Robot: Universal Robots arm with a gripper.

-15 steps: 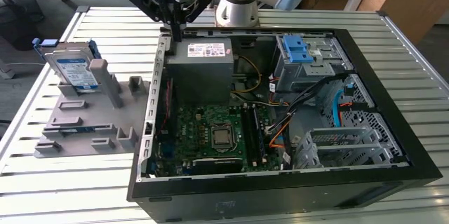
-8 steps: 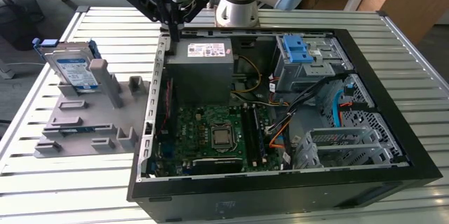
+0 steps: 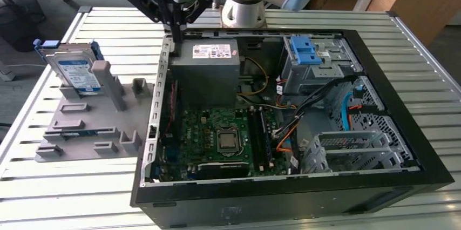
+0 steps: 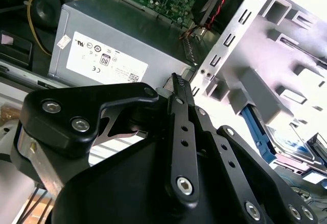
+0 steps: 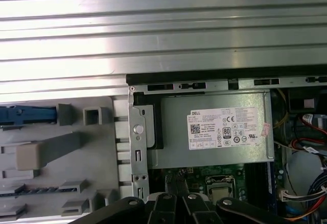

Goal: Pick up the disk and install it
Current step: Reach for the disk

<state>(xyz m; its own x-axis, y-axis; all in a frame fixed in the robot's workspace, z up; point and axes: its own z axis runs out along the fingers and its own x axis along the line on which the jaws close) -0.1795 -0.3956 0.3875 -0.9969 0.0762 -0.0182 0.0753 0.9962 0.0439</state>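
Disk (image 3: pixel 75 73) is standing upright in the grey fixture (image 3: pixel 86 127) on the exterior view's left, beside the open computer case (image 3: pixel 288 203) and well apart from the gripper (image 3: pixel 175 33). Gripper is hanging over the case's far-left corner, just beside the power supply (image 3: pixel 209 73). Jaws are sitting pressed together, pinching nothing. Slatted table (image 3: pixel 108 197) is carrying fixture and case.

Open computer case (image 3: pixel 288 200) on slatted table (image 3: pixel 65 197), grey power supply (image 3: pixel 209 76), green motherboard (image 3: pixel 205 133), grey rack (image 3: pixel 86 127) beside case
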